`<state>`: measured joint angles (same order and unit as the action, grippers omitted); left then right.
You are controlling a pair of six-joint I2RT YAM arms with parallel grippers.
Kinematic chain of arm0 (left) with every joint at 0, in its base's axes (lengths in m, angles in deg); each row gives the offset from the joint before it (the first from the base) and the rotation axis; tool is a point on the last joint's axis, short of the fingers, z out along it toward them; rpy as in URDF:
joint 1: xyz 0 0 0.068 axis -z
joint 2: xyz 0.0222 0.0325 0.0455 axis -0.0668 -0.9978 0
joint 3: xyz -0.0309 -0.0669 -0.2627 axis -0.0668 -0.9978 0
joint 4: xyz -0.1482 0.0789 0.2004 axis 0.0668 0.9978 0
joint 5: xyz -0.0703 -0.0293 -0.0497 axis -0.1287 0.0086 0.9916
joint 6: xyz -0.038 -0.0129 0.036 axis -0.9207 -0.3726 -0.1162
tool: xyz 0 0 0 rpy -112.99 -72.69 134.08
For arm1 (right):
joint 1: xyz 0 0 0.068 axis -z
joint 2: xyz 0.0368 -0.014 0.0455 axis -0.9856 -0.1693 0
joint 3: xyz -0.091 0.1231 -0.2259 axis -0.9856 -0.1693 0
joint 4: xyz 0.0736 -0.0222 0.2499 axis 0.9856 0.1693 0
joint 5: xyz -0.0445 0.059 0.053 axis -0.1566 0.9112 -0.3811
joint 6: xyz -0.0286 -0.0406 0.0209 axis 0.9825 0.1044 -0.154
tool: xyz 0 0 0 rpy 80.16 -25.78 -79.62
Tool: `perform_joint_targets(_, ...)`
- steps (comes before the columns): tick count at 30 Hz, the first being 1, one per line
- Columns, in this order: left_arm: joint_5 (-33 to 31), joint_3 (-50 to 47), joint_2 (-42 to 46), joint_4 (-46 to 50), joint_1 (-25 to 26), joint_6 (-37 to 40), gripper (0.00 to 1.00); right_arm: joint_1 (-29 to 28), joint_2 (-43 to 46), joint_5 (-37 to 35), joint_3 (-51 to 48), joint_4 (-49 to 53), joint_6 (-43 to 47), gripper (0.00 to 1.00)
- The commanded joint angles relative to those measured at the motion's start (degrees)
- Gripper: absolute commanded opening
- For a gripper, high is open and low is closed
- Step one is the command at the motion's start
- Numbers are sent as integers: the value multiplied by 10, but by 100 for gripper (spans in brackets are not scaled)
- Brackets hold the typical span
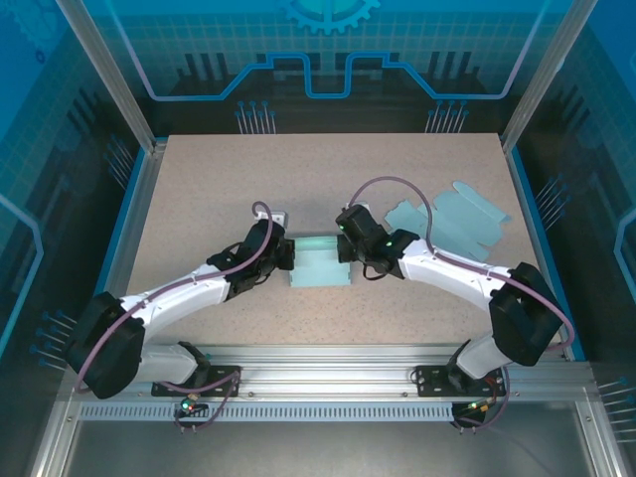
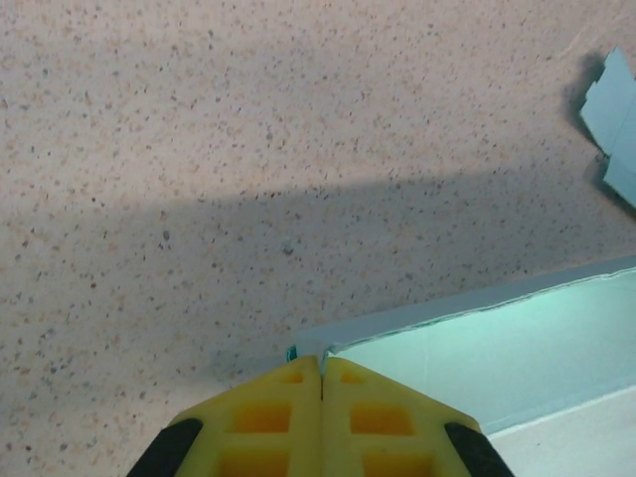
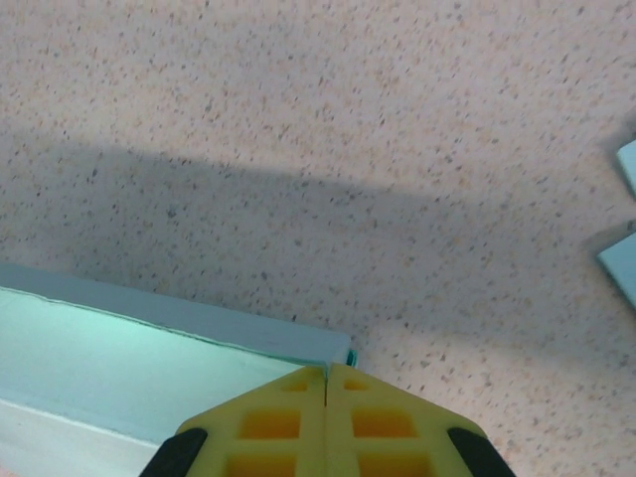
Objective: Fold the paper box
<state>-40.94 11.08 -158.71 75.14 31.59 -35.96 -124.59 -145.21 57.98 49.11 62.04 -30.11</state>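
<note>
The pale teal paper box (image 1: 320, 263) lies half folded at the table's centre between both arms. My left gripper (image 1: 288, 253) pinches its left end. In the left wrist view the yellow fingertips (image 2: 293, 383) meet on a thin corner of the paper box (image 2: 497, 343), so that left gripper (image 2: 321, 366) is shut on it. My right gripper (image 1: 350, 253) pinches the right end. In the right wrist view the right gripper (image 3: 327, 373) is likewise shut on the edge of the paper box (image 3: 129, 348) at its corner.
Flat teal paper blanks (image 1: 459, 221) lie at the right rear of the speckled table (image 1: 328, 169); their edges show as paper blanks (image 2: 614, 124) in the left wrist view and paper blanks (image 3: 624, 268) in the right. The small white piece behind the left gripper is part of my wrist.
</note>
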Motion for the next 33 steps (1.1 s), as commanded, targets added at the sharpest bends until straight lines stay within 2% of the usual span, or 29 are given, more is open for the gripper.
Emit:
perform_joint_targets(1,31,-10,-4,-111,10,32,0,-14,10,-8,-13,-88,32,0)
perform_joint_targets(6,34,-38,-32,-207,11,40,0,-13,8,-29,-40,-150,47,0)
perform_joint_targets(18,18,-54,-81,-388,15,131,0,-8,-2,-54,-74,-297,117,0)
perform_joint_targets(21,13,-67,-105,-448,23,153,0,-8,-8,-60,-80,-322,124,0)
perform_joint_targets(29,-20,-147,-149,-604,66,199,0,-20,-7,-56,-176,-438,117,0)
perform_joint_targets(33,-27,-166,-148,-622,77,207,0,-33,1,-74,-211,-476,120,0)
